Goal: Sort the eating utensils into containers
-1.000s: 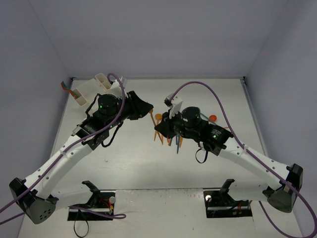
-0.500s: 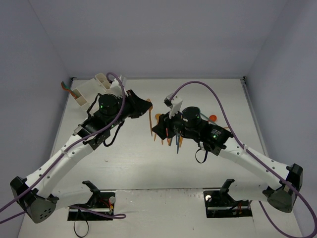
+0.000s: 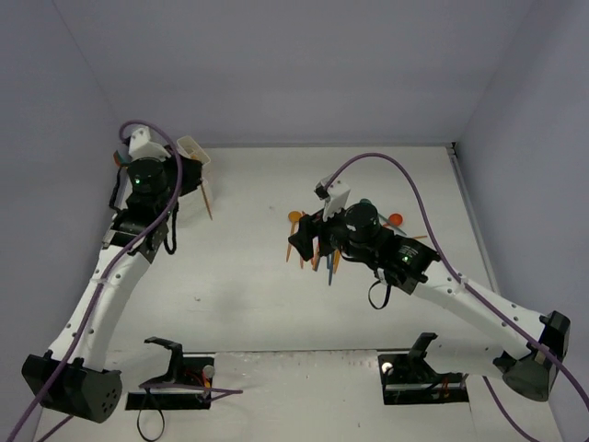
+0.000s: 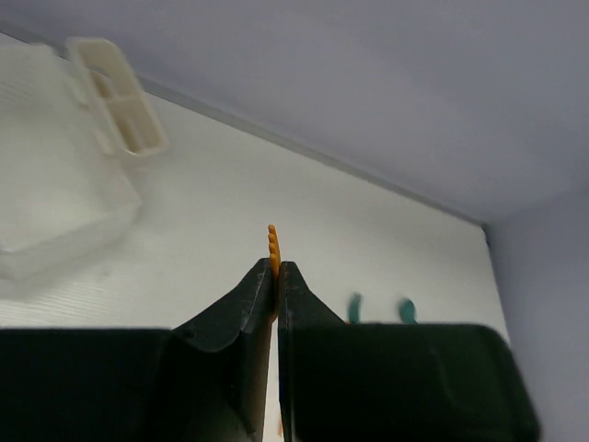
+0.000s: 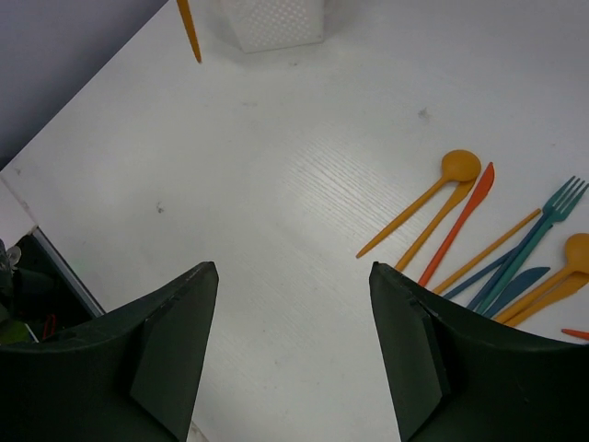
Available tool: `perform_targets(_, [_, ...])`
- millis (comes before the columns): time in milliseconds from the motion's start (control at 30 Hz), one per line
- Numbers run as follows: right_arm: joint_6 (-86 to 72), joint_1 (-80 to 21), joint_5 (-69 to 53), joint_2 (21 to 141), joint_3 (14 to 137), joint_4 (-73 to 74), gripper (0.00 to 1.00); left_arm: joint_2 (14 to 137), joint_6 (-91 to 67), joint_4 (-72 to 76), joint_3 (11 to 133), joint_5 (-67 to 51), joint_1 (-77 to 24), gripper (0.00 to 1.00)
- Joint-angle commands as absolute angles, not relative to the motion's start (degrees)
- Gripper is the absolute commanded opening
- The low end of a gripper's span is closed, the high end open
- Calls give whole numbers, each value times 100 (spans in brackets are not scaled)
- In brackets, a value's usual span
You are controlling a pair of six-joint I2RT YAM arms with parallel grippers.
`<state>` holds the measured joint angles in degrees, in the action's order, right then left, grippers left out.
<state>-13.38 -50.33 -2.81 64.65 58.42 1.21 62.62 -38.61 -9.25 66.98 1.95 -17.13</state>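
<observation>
My left gripper (image 3: pixel 190 175) is shut on an orange knife (image 3: pixel 206 200), whose serrated tip (image 4: pixel 272 241) sticks up past the closed jaws (image 4: pixel 276 269). It hangs at the back left, right beside the white containers (image 3: pixel 194 147), which show as open bins (image 4: pixel 124 101) ahead in the left wrist view. My right gripper (image 3: pixel 300 241) stands open and empty (image 5: pixel 293 276) over bare table. The eating utensils (image 3: pixel 322 249) lie in a loose pile by it: orange spoons (image 5: pixel 457 168), a red knife (image 5: pixel 465 216), a teal fork (image 5: pixel 550 210) and blue pieces.
Grey walls close in the table (image 3: pixel 248 295) at the back and both sides. A purple cable (image 3: pixel 386 170) arcs over the right arm. Two black mounts (image 3: pixel 175 368) sit at the near edge. Two teal utensil ends (image 4: pixel 354 307) show past the left fingers.
</observation>
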Motion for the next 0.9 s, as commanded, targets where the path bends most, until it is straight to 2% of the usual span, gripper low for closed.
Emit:
perform_targets(0, [-1209,-4918,245,6162,5801,-80,67,6453,-3577,-252,7214,378,-664,0])
perform_targets(267, [-1025,-4367,128,6092,5737,-11,73,7666,-3632,620,8093,649,672,0])
perform_targets(600, [-826,-3869,-180,6216,5697,167,74,9082,-3329,1155,9024,1160,1200,0])
perform_targets(867, [-844,-3765,-123,6281,5643,190,74,9648,-3770,1324,8971,907,1557,0])
